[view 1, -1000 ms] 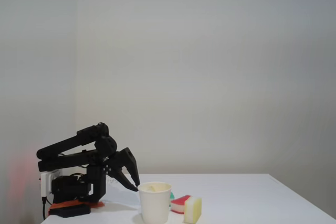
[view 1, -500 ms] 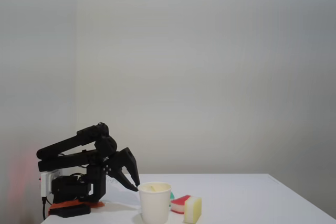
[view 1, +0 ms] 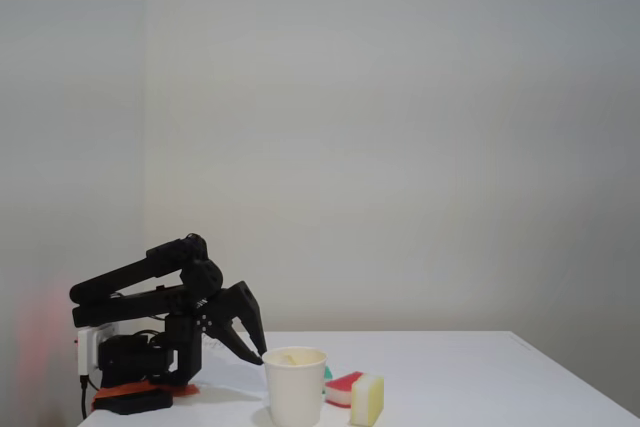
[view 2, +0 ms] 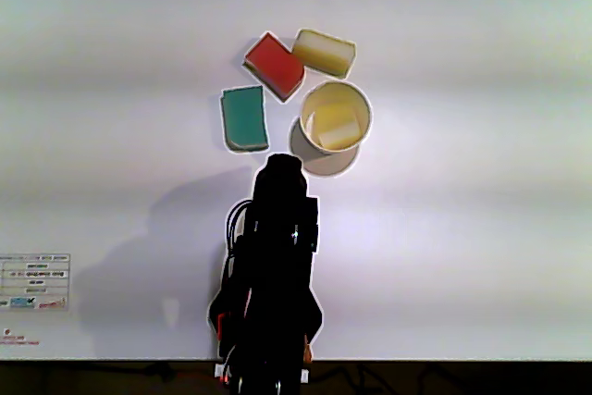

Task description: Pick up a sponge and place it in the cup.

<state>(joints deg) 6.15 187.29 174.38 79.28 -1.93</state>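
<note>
Yellow foam already sits inside the cup (view 2: 336, 116): we see a pale yellow sponge (view 2: 337, 126) lying in its mouth from above, and a sliver of it over the rim in the fixed view. Taking the cup as our landmark, the second yellow sponge (view 2: 325, 52) lies just beyond it, the red sponge (view 2: 275, 66) beside that one, and the green sponge (view 2: 245, 118) off to the cup's left in the other view, the yellow one on its edge and the other two flat on the white table (view 2: 481, 228). Our gripper (view 1: 250, 345) hangs close behind the cup, fingers closed and holding nothing. We judge these sponges light, soft and squashy, so a pinch across the short sides should hold without slipping; the paper cup looks light and easy to tip if nudged
</note>
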